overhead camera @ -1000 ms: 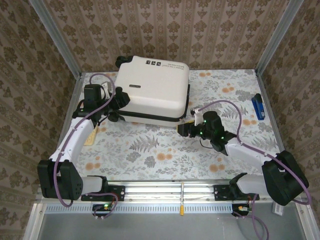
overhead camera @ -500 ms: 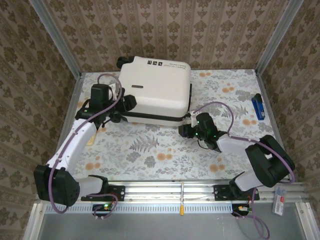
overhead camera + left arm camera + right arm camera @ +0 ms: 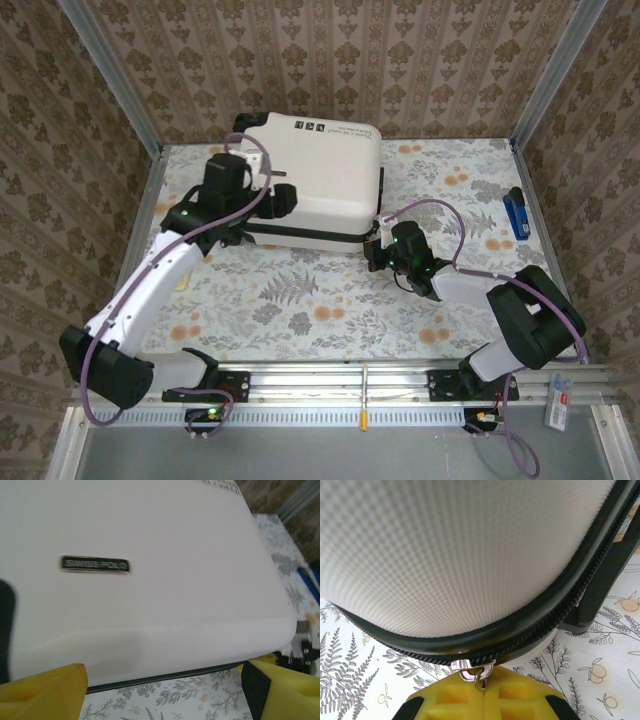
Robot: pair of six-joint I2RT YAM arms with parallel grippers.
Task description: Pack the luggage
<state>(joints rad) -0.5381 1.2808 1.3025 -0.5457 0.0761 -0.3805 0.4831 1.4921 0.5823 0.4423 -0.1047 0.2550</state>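
Note:
The luggage [image 3: 310, 175] is a cream-white hard-shell suitcase lying closed on the floral table, with a dark zip seam [image 3: 530, 635] round its middle. My right gripper [image 3: 375, 246] sits at the case's near right corner. In the right wrist view that gripper [image 3: 484, 682] is shut on the silver zipper pull [image 3: 479, 672]. My left gripper [image 3: 283, 198] hovers over the left part of the lid. Its yellow fingers [image 3: 45, 692] stand wide apart in the left wrist view, with the shell [image 3: 150, 605] and its dark nameplate [image 3: 95, 564] beyond them and nothing held.
A blue object [image 3: 515, 213] lies near the table's right edge. A small tan piece [image 3: 182, 275] lies under the left arm. A black wheel leg [image 3: 600, 595] juts from the case's left side. Patterned walls close in the back and sides.
The right gripper has moved down at the case's corner and shut on the zipper pull. The left gripper has swung right, from the case's left edge to above its lid.

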